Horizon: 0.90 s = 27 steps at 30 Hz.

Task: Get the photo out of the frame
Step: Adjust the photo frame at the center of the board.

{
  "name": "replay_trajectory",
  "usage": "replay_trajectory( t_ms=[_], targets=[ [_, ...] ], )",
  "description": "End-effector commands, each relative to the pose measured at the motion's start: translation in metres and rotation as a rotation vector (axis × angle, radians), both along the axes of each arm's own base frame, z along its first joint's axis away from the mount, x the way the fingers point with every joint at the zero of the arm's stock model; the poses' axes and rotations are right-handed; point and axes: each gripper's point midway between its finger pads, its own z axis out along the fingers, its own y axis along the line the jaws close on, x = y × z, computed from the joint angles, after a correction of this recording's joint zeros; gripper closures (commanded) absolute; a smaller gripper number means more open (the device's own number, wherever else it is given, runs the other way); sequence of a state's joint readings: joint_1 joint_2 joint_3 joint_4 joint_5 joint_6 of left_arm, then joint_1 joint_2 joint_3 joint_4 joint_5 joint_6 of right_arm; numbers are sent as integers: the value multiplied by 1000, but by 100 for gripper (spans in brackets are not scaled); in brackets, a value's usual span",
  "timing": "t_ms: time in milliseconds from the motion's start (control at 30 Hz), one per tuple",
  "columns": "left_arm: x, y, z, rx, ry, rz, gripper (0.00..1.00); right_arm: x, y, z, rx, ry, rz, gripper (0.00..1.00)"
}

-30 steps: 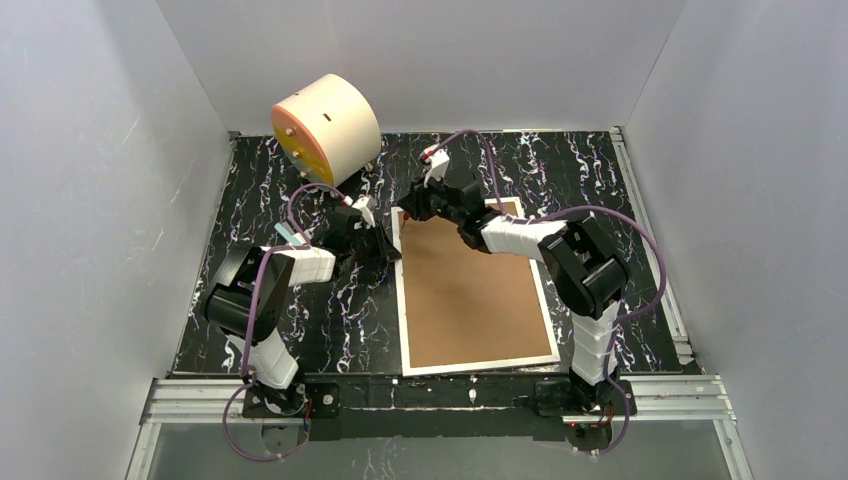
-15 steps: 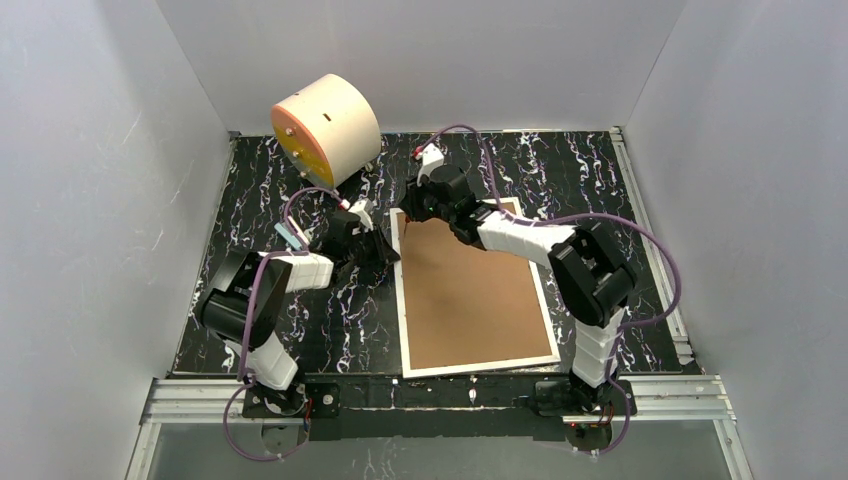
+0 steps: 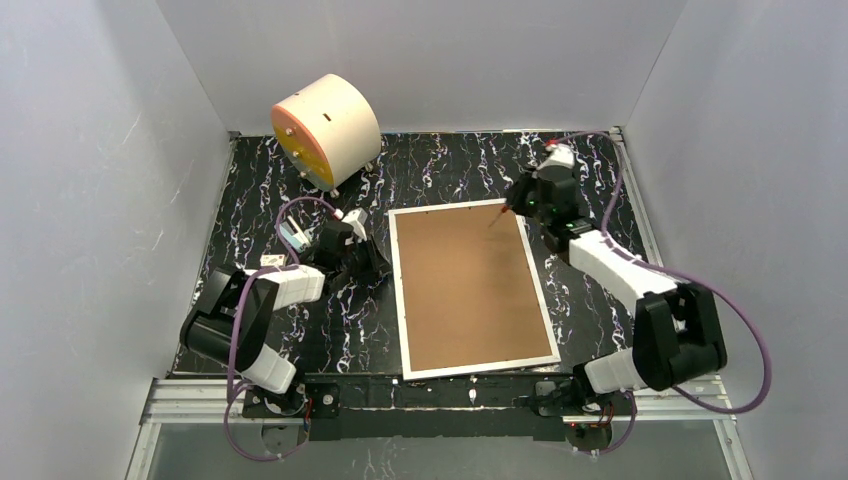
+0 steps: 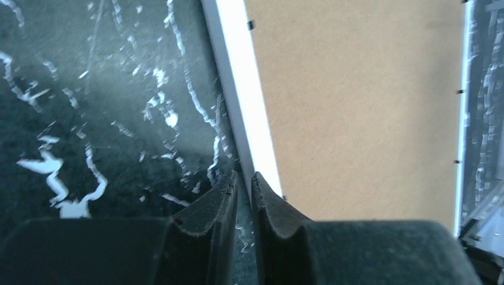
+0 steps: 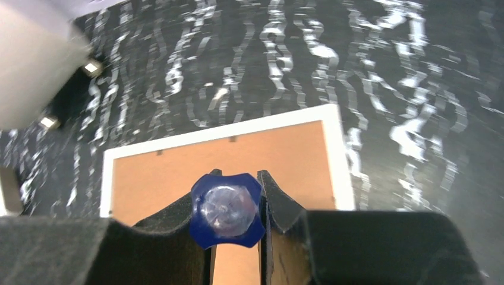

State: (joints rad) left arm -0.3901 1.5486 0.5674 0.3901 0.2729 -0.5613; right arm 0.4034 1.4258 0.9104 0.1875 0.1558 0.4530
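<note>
Your right gripper (image 3: pixel 512 203) has just swung from the far-left corner of the frame (image 3: pixel 397 270) to its far-right corner. It's clamped on a blue hex-handled tool (image 5: pixel 227 209), whose thin red tip is over the matte brown fibreboard back (image 3: pixel 465 285). I'd say the next small dark tab (image 4: pixel 250 25) is due. Your left gripper (image 4: pixel 243 177) is nearly closed and holds nothing, sitting at the smooth white left rim. The frame lies face down on the glossy marbled table (image 3: pixel 590 170), so the photo is hidden underneath.

frame (image 3: pixel 399 300) white rim, plain brown back panel (image 3: pixel 465 290); bench (image 3: pixel 440 165) black with white marble veining; cylinder (image 3: pixel 340 115) cream, orange face; cables (image 3: pixel 300 202) purple; knob (image 5: pixel 227 209) translucent blue; walls (image 3: pixel 90 200) pale grey
</note>
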Motion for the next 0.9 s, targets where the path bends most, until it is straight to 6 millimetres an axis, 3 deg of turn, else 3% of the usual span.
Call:
replay_trajectory(
  t_ms=[0, 167, 267, 467, 633, 867],
  targets=[
    [-47, 25, -40, 120, 170, -13, 88, -3, -56, -3, 10, 37, -169, 99],
    [-42, 18, -24, 76, 132, -14, 63, 13, -96, -3, -43, 56, -255, 99],
    [-38, 13, -15, 49, 114, -18, 55, 28, -113, -8, -81, 78, -296, 99],
    [-37, 5, -9, 15, 117, -50, 52, 53, -136, -2, -112, 63, -359, 99],
    [-38, 6, -8, 19, 116, -50, 50, 75, -146, -17, -126, 78, -407, 99],
    [-37, 3, -8, 1, 121, -52, 49, 91, -136, -34, -54, 106, -407, 99]
  ],
)
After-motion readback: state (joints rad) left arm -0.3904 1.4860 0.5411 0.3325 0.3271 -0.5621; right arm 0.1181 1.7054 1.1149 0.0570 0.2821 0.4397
